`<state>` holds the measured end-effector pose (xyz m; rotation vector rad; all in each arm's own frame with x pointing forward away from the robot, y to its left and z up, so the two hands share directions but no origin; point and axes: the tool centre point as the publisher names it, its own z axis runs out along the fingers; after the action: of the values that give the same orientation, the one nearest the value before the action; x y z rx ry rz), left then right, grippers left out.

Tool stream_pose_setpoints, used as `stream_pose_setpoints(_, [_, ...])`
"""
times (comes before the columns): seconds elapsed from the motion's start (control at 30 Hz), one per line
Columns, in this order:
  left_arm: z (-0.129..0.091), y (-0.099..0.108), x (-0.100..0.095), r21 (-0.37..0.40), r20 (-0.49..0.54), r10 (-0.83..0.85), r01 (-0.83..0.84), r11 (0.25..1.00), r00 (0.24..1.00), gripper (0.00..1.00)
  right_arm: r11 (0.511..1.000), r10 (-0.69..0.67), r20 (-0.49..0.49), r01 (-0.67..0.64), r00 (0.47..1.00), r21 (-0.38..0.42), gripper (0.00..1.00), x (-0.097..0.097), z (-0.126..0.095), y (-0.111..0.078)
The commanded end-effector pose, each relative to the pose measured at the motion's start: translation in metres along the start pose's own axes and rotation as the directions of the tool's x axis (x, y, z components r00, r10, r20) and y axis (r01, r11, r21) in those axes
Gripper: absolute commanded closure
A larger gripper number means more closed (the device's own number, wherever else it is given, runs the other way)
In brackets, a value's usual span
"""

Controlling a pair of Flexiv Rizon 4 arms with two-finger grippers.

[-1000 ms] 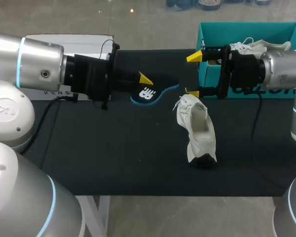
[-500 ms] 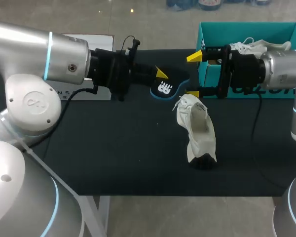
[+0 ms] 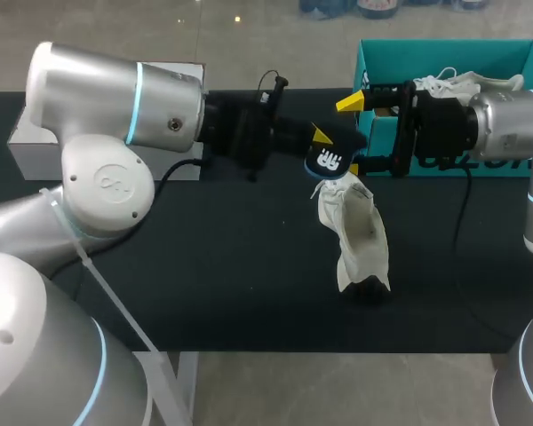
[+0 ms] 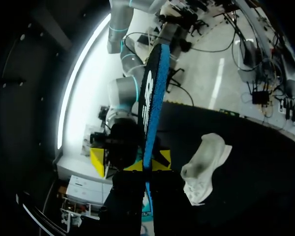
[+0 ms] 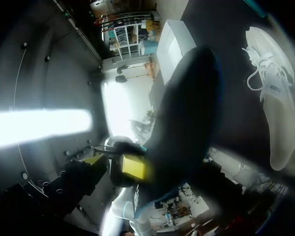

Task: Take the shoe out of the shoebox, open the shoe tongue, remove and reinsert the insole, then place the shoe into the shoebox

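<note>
A white shoe (image 3: 355, 231) lies on the black table, its laces end towards the back. Just above that end my left gripper (image 3: 322, 142), reaching in past the middle, is shut on a dark insole (image 3: 331, 160) with a blue edge and a white logo. The left wrist view shows the insole (image 4: 150, 98) edge-on, standing out of the left gripper (image 4: 148, 167), with the shoe (image 4: 204, 164) beside it. My right gripper (image 3: 348, 133) stands open in front of the teal shoebox (image 3: 444, 53), and the insole (image 5: 187, 108) hangs close before it. The shoe (image 5: 275, 113) lies beyond.
A second white shoe (image 3: 462, 84) rests in the shoebox at the back right. A white box (image 3: 31, 138) sits at the back left, partly behind my left arm. The black table (image 3: 204, 266) is bare in front and at the left.
My left arm has swung right with the insole, from the back middle of the table to a spot over the shoe's laces by the right gripper. The right arm and shoe kept still.
</note>
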<state>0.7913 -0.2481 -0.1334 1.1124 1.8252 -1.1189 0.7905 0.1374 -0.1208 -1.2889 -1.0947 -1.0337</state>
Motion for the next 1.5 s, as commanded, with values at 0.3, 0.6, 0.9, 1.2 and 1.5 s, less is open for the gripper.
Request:
stream_pose_setpoints(0.3, [-0.001, 0.001, 0.001, -0.052, 0.001, 0.001, -0.001, 0.999, 1.000, 1.00, 1.000, 0.001, 0.000, -0.001, 1.000, -0.003, 0.00, 0.000, 0.001, 0.000])
stream_pose_setpoints(0.6, [-0.018, -0.005, 0.012, -0.076, 0.004, -0.008, 0.008, 0.997, 1.000, 1.00, 1.000, 0.001, 0.000, -0.001, 1.000, -0.003, 0.00, 0.000, 0.001, 0.000])
stream_pose_setpoints(0.9, [-0.014, -0.008, 0.010, -0.073, 0.005, -0.001, 0.002, 0.997, 1.000, 1.00, 1.000, 0.001, 0.000, -0.001, 1.000, -0.003, 0.64, 0.000, 0.001, 0.000])
stream_pose_setpoints(1.2, [-0.005, -0.011, 0.005, -0.056, 0.017, 0.004, -0.003, 0.998, 1.000, 1.00, 1.000, 0.001, 0.000, -0.001, 1.000, -0.003, 1.00, 0.000, 0.001, 0.000])
stream_pose_setpoints(1.5, [-0.010, -0.020, 0.009, -0.061, 0.027, -0.001, 0.002, 0.998, 1.000, 1.00, 1.000, 0.001, 0.000, -0.001, 1.000, -0.003, 1.00, 0.000, 0.001, 0.000])
